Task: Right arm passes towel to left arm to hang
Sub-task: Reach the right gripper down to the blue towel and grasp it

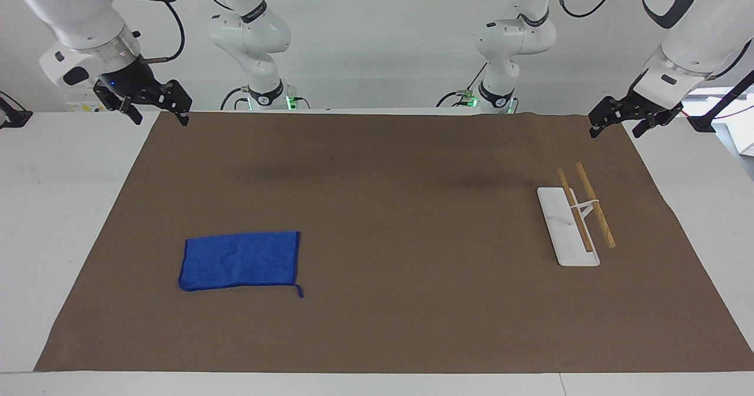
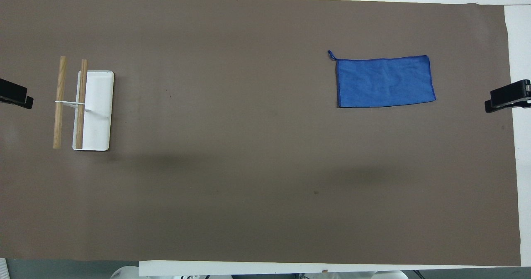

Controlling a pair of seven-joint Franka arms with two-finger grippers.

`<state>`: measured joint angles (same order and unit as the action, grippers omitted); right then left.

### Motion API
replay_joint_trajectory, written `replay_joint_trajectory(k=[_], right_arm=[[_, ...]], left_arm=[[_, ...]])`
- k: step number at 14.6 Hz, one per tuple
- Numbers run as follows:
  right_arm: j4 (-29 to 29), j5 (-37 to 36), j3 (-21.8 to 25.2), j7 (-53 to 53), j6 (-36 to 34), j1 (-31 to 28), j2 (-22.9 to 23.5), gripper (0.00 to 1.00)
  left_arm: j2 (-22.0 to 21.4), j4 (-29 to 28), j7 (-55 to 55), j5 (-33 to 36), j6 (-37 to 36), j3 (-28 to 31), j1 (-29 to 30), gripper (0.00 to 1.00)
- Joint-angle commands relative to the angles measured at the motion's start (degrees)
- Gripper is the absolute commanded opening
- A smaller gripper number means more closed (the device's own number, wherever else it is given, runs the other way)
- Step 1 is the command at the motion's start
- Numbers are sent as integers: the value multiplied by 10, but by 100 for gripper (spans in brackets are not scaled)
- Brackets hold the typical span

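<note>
Facing view first: a big brown mat (image 1: pixel 389 207) is covering most of the white table (image 1: pixel 59 207), with bare white strips showing along both ends and the edge farthest from the robots. A plain white wall is sitting above the robots' edge. The towel (image 1: pixel 240 260) is lying flat on the mat toward the right arm's end, loop tag at its corner, nothing touching it. The rack (image 1: pixel 568 228), a white base with two wooden bars, is standing toward the left arm's end. The right gripper (image 1: pixel 158 108) is hanging over the middle of its own end, fingers spread, gripping nothing. The left gripper (image 1: pixel 618 119) is waiting over the middle of its own end, also spread and empty.

Overhead view: the mat (image 2: pixel 249 167) is filling nearly everything. The towel (image 2: pixel 385 81) and rack (image 2: pixel 93 108) are lying well apart. Only gripper tips are poking in, left (image 2: pixel 15 95) and right (image 2: pixel 509 96), each at its own end.
</note>
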<state>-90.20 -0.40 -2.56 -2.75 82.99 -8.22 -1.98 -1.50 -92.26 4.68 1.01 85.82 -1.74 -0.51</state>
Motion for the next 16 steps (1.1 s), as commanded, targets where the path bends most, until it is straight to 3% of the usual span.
replay_joint_trajectory(k=[1, 9, 13, 16], right_arm=[[-16, 11, -3, 7, 12, -6, -11, 100], [-31, 11, -5, -27, 1, 0, -19, 100], [-117, 12, -8, -20, 185, 31, -5, 100], [-141, 12, -8, 61, 310, 98, 78, 100]], left_arm=[[-11, -8, 8, -7, -3, 2, 1, 100], [-11, -8, 8, -7, -3, 2, 1, 100], [-11, -8, 8, -7, -3, 2, 1, 100], [-11, -8, 8, -7, -3, 2, 1, 100]])
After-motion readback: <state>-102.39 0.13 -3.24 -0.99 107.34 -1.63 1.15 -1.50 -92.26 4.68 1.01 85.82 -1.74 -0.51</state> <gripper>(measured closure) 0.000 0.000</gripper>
